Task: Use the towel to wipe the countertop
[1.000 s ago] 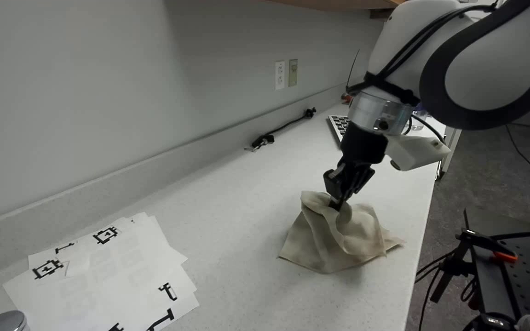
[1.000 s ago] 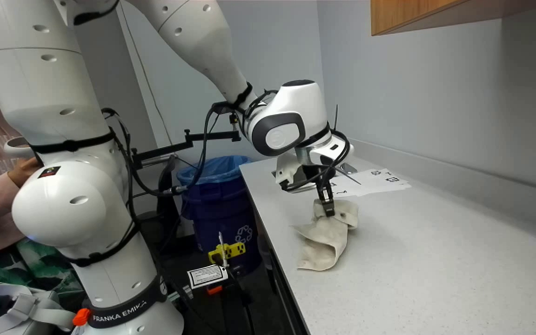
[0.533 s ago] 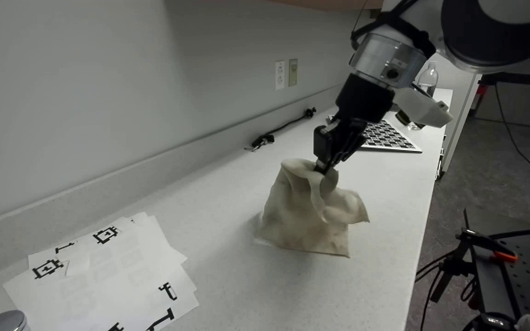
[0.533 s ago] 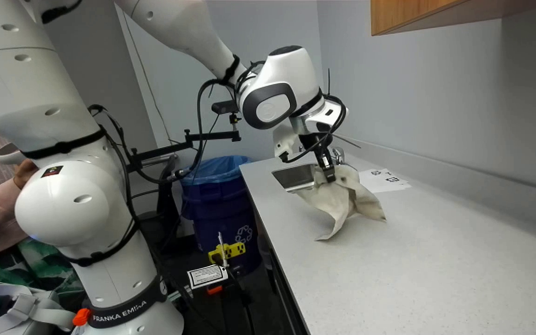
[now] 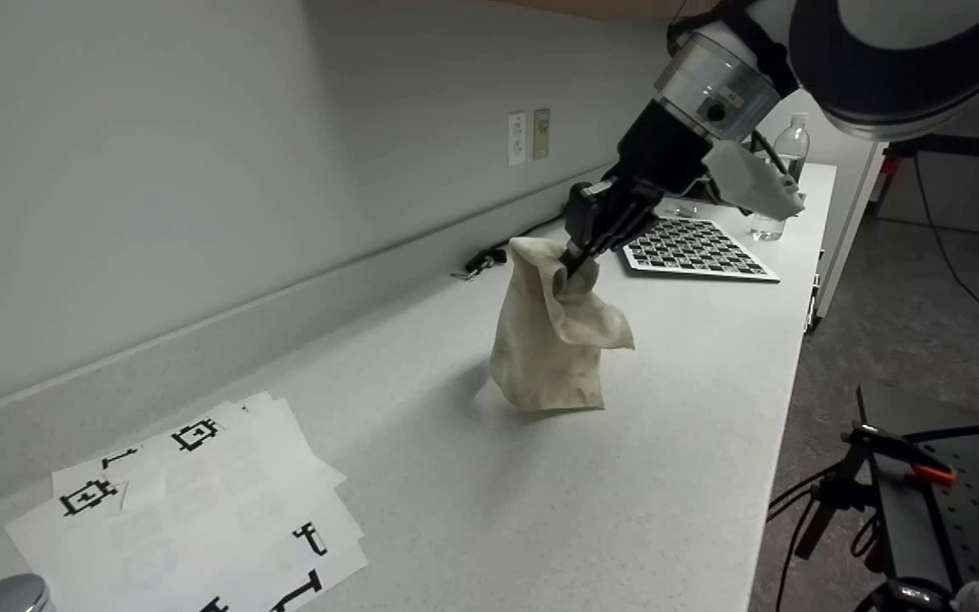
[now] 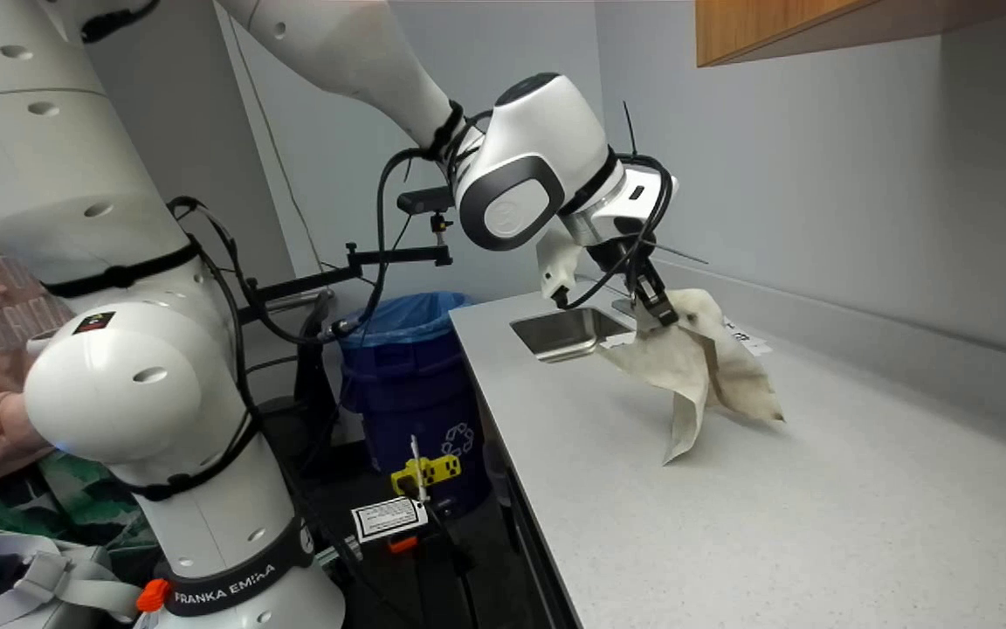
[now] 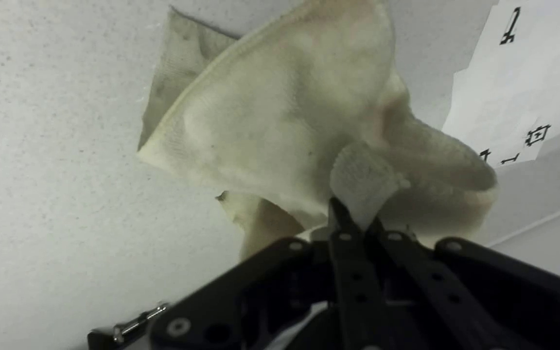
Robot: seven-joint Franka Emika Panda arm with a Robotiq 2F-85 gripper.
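The soft, creased beige towel (image 5: 545, 344) hung in loose folds over the pale, speckled countertop (image 6: 774, 524). The black gripper (image 5: 573, 258) pinched its bunched top, jaws nearly together.

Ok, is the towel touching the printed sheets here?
No: in an exterior view, countertop shows between the towel and the printed sheets.

The towel (image 5: 545, 348) was matt cloth, the surface (image 6: 817, 524) smooth, the sink (image 6: 566, 332) glossy metal, the sheets (image 5: 209, 510) matt paper.
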